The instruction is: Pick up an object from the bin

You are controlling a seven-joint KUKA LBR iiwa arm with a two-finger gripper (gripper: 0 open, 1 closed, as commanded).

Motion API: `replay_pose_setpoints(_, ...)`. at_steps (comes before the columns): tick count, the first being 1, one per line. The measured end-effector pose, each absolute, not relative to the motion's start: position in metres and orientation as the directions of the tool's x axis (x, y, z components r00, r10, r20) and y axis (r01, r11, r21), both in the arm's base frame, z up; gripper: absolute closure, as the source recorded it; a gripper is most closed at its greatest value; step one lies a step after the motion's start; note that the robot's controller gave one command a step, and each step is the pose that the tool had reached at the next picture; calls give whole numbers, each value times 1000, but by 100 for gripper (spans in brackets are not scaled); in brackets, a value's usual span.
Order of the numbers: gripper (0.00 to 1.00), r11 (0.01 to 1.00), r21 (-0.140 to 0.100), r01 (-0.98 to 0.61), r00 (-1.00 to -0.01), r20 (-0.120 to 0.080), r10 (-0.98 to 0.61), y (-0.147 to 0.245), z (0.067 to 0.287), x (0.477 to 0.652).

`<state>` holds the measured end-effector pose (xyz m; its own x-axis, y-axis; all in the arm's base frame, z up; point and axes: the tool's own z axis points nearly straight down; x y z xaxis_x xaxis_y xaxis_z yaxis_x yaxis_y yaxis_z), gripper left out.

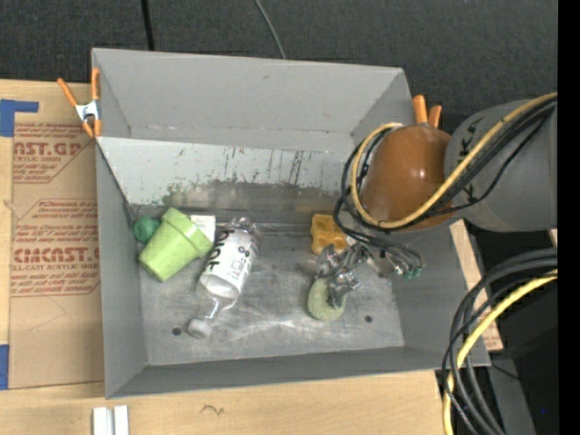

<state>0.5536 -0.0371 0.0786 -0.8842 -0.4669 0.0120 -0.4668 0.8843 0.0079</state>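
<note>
**Gripper low over a pale green lump, right of centre in the bin**

The gripper hangs in the right half of the grey metal bin. It sits beneath the orange-brown cover on the arm's wrist, which comes in from the right of the frame. A pale green lump, roundish and rather flat, lies on the bin floor just below the gripper in the picture, a little right of centre and toward the lower wall. The gripper's metal parts overlap the lump's upper edge, so it is unclear whether they rest on it or merely pass in front. How wide the gripper stands cannot be told, because its end is a tangle of bright metal against the scuffed floor, with black and yellow cables looping over it.

Up and to the left of the gripper lies a yellow thing. The cables and cover hide its right side, and its shape cannot be made out.

The other things lie well apart at the middle left. A light green cup lies on its side with a dark green knob at its upper left. Just to the right a white bottle with dark print lies tilted. Near the bottle's lower end is a small grey piece, and whether the two are joined is unclear.
</note>
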Motion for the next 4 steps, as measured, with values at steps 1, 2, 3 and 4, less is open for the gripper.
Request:
replay_pose_setpoints(1, 100, 884, 8, -467, -884, 11, -467, -37, 79, 554)
replay_pose_setpoints(2, 100, 889, 0, -458, -889, -3, -458, -45, 210, 544)
replay_pose_setpoints(3, 100, 889, 0, -459, -889, -3, -458, -45, 209, 544)
replay_pose_setpoints(4, 100, 897, 0, -443, -897, -3, -443, -45, 198, 537)
